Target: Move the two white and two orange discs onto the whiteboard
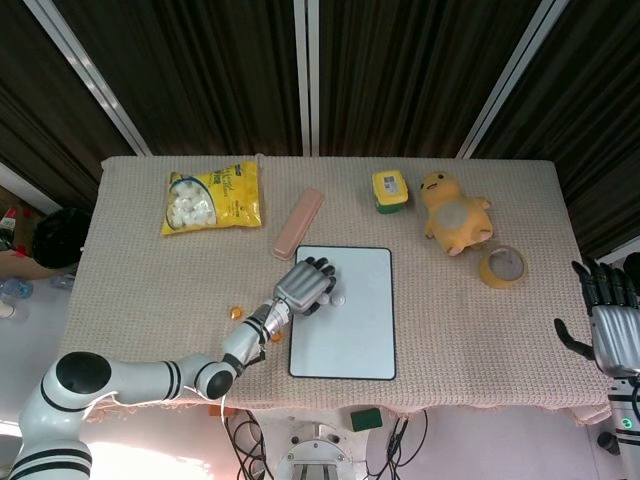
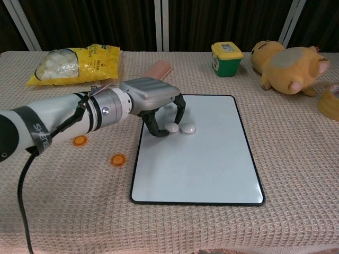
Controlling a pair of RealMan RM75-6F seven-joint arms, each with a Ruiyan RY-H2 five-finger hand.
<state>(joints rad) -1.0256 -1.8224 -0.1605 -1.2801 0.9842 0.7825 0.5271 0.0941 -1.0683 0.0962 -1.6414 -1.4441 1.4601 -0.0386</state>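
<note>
Two orange discs (image 2: 118, 159) still wait on the worktop (image 2: 63, 201), just beside the whiteboard (image 2: 201, 164). Both white discs (image 2: 186, 128) already lie on it. The left hand (image 2: 153, 103) arches over one, fingers (image 2: 159, 130) curled around it; I cannot tell if they grip. Next it should let go and fetch an orange one. The right hand (image 1: 608, 325) hangs spread, holding nothing. Behind are dark curtains (image 1: 400, 70).

This looks like a robot test room or lab rather than a home. A table (image 1: 150, 300) draped in a beige waffle-weave cloth (image 2: 296, 174) stands against dark pleated curtains (image 1: 400, 70) divided by pale metal rails (image 1: 305, 70). Loose cables (image 1: 400, 435) hang under the table's near edge, above a bare pale floor (image 1: 20, 330). The things laid out are unrelated props: a yellow snack bag (image 1: 212, 197), a plush toy (image 1: 453, 211), a tape roll (image 1: 502, 266).
</note>
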